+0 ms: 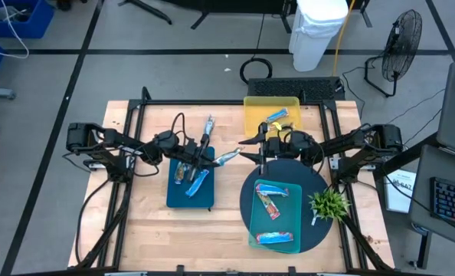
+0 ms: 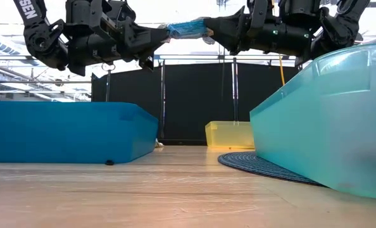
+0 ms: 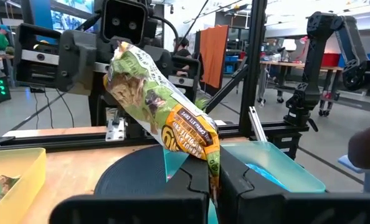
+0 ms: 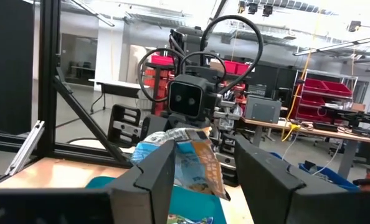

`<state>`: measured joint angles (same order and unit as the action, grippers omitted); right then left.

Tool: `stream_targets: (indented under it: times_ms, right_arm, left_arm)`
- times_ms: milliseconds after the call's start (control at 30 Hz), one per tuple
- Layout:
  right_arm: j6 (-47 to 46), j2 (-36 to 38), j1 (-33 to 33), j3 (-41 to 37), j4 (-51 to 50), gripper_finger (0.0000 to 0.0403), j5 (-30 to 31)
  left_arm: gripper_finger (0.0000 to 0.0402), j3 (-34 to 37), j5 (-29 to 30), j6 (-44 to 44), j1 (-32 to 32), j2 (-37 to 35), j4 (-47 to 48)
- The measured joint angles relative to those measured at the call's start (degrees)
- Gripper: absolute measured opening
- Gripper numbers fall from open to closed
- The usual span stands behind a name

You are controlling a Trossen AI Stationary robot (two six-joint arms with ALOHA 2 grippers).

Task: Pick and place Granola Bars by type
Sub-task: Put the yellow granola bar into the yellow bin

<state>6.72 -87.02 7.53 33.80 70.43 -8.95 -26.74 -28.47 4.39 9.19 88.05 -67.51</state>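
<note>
1. Granola bar sits mid-frame in your high view, raised between the two arms. The left gripper pinches one end; the right gripper meets the other end with fingers spread. Left of centre, the blue tray holds more bars; the teal tray at lower right holds a few, and the yellow bin at upper centre holds some too.
2. In your low view the bar hangs at top centre between both grippers, well above the table.
3. Your left wrist view shows the green-and-brown wrapper clamped by pressed-together fingers at bottom centre.
4. Your right wrist view shows the bar's end between parted fingers; you cannot tell whether they touch it.
</note>
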Motion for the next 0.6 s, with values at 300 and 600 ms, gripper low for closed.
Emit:
stream_targets:
  times_ms: [300, 600]
  right_arm:
    - [0.57, 0.0, -0.02, 0.0, -0.87, 0.0092, -0.23]
    - [3.77, 0.0, -0.17, -0.02, -0.98, 0.0005, -1.74]
  left_arm:
    - [0.0004, 0.0, 0.01, -0.05, 0.04, 0.0, 0.0]
    - [0.0018, -0.02, 3.33, 1.28, 0.0, 0.0, 0.08]
